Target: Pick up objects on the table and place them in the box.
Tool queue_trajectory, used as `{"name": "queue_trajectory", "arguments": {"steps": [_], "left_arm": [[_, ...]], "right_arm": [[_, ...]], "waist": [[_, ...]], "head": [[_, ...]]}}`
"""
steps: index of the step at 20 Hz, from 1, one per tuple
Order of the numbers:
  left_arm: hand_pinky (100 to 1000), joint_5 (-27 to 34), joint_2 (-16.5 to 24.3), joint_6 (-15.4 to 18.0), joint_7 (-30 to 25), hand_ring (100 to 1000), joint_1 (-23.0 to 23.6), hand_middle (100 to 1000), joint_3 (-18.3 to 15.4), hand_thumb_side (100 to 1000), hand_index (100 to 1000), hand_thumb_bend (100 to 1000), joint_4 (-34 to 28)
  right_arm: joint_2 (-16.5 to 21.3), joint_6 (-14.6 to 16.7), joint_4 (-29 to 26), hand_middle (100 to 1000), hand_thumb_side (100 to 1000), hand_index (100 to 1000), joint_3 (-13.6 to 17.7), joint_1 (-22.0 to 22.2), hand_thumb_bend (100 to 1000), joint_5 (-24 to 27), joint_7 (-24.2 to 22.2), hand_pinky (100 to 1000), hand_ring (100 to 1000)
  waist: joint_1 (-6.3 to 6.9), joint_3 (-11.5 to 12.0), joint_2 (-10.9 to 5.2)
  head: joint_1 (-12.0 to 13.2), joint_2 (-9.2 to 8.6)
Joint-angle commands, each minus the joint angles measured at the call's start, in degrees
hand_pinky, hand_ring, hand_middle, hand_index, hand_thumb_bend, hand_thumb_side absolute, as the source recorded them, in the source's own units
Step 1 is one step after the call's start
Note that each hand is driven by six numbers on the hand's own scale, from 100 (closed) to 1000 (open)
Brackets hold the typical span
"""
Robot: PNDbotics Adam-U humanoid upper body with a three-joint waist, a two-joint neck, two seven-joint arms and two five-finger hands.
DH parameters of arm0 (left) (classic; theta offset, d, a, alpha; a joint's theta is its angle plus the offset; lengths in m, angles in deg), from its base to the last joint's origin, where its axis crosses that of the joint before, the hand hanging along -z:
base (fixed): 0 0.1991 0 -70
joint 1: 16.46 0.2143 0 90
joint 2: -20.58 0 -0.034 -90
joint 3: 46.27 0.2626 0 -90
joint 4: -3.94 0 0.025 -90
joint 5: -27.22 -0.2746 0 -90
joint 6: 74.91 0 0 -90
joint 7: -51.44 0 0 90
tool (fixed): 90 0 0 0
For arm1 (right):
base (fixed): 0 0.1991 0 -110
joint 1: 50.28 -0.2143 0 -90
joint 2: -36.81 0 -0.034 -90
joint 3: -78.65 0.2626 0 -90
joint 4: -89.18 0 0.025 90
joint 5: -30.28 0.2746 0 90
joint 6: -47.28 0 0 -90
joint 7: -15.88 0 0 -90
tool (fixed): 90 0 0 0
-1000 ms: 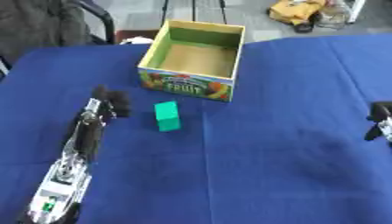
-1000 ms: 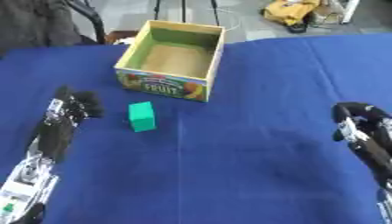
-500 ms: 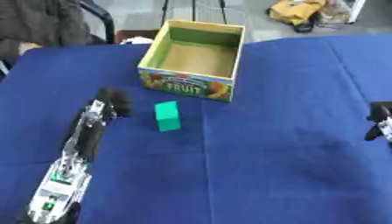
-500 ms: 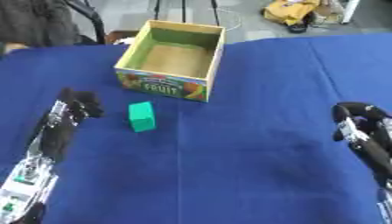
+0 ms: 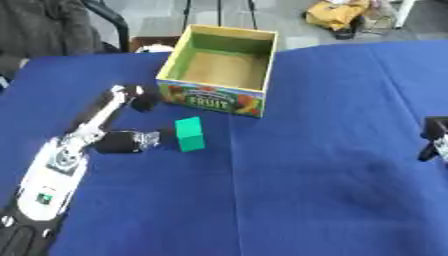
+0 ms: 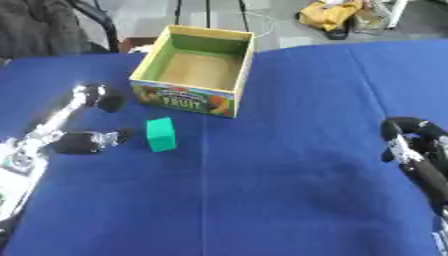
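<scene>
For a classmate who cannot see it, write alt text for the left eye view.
A small green block stands on a blue table, just in front of an open cardboard fruit box that looks empty. The robot's left hand is beside the block, fingers open, not holding it; the right hand shows at the right edge.

Work surface: table covered in a deep blue cloth (image 5: 289, 200), lying slightly askew in view. Resting directly on it: one open-topped yellow cardboard box with green inner walls and a fruit-printed front (image 5: 220, 69), toward the far side; one small green rectangular block (image 5: 189, 134), upright, near the box's front, apart from it
</scene>
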Motion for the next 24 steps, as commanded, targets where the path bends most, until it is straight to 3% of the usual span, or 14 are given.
{"name": "queue_trajectory", "arguments": {"steps": [1, 4, 9, 19, 24], "left_arm": [[691, -5.3, 5.7, 2.6, -4.8, 667, -3.1, 654, 1.9, 505, 781, 745, 0.1], [691, -9.1, 8.2, 4.3, -6.4, 668, -6.2, 657, 3.4, 494, 780, 776, 2.2], [685, -14.3, 8.2, 6.1, -6.1, 662, -9.5, 653, 5.6, 485, 774, 786, 7.3], [679, -25.5, 1.6, 4.1, 5.6, 656, -12.3, 651, 8.1, 497, 772, 784, 18.7], [672, -27.9, -0.8, 3.0, 11.4, 648, -12.7, 641, 8.2, 493, 767, 766, 22.4]], "right_arm": [[0.9, 0.1, -1.0, 521, 556, 712, 0.0, -0.4, 340, 0.5, -0.2, 420, 412], [0.9, 0.1, -1.0, 521, 555, 712, -0.1, -0.4, 340, 0.5, -0.3, 420, 412], [0.9, 0.1, -0.9, 521, 556, 712, -0.2, -0.4, 340, 0.5, -0.4, 420, 412], [0.7, 0.2, -0.9, 520, 554, 711, -0.3, -0.5, 341, 0.6, -0.5, 419, 411], [0.6, 0.1, -0.9, 520, 554, 712, -0.3, -0.6, 341, 0.6, -0.6, 419, 411]], "waist": [[-0.04, -0.1, -1.03], [0.04, -0.3, -1.19], [-0.06, -0.5, -1.31], [-0.20, -1.0, -1.07], [-0.17, -1.1, -0.94]], "head": [[0.3, -0.01], [0.3, 0.08], [0.3, 0.07], [0.8, -0.08], [1.0, -0.14]]}}
